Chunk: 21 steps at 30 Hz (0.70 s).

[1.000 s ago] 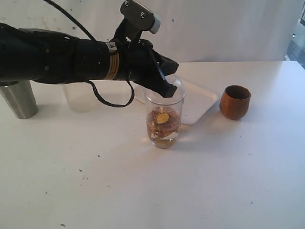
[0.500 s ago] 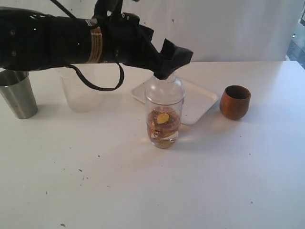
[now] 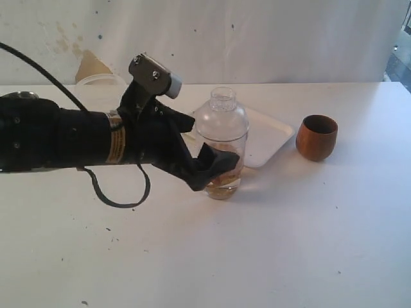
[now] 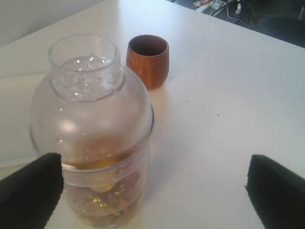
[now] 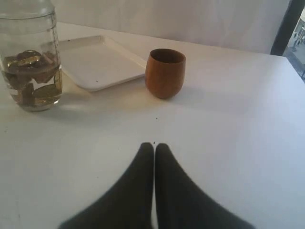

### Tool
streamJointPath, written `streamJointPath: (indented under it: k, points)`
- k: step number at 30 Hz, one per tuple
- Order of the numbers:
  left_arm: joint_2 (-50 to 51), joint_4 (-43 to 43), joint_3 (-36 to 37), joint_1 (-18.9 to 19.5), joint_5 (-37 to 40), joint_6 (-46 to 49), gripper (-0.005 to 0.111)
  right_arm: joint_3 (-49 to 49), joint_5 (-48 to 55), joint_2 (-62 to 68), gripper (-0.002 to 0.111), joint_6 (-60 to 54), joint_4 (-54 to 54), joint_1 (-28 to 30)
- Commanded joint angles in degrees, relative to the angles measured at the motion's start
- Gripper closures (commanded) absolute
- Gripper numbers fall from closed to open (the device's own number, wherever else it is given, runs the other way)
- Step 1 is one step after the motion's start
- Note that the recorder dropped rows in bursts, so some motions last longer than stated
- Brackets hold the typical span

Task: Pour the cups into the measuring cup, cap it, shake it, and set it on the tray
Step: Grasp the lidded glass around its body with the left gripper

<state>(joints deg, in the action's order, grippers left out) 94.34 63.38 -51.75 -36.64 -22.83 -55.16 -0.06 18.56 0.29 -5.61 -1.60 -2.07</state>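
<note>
1. Tall clear straight-sided measuring cup, clear domed cap seated, brown pieces in liquid. It stands mid-surface, just off the flat white rimmed tray.
2. My left gripper: jaws open beside its body, not closed on it. I judge it is moving in to grip for shaking.
3. My right gripper: jaws pressed together, empty, parked clear.
4. Rounded reddish-brown wooden cup, upright toward the right edge.

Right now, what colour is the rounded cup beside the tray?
The wooden cup is reddish-brown; clearest in right wrist view.
</note>
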Motion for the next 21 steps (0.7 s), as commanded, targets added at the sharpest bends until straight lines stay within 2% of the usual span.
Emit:
streamJointPath:
  k: [1, 8, 13, 17, 21]
  points:
    - [4.16, -10.78, 1.66, -0.09, -4.36, 12.66, 0.002, 0.06, -0.58, -0.29, 0.107, 0.01, -0.22, -0.14]
    - [12.70, -29.78, 1.66, -0.09, -11.79, 26.84, 0.002, 0.06, -0.58, -0.29, 0.107, 0.01, -0.22, -0.14]
    - [15.36, -33.77, 1.66, -0.09, -15.80, 33.12, 0.002, 0.06, -0.58, -0.29, 0.107, 0.01, -0.22, -0.14]
    - [18.08, -37.68, 1.39, -0.09, -23.34, 39.92, 0.002, 0.06, -0.58, -0.29, 0.107, 0.01, -0.22, -0.14]
    - [21.93, -39.00, -1.42, -0.09, -25.48, 40.88, 0.002, 0.06, -0.58, -0.29, 0.107, 0.01, -0.22, -0.14]
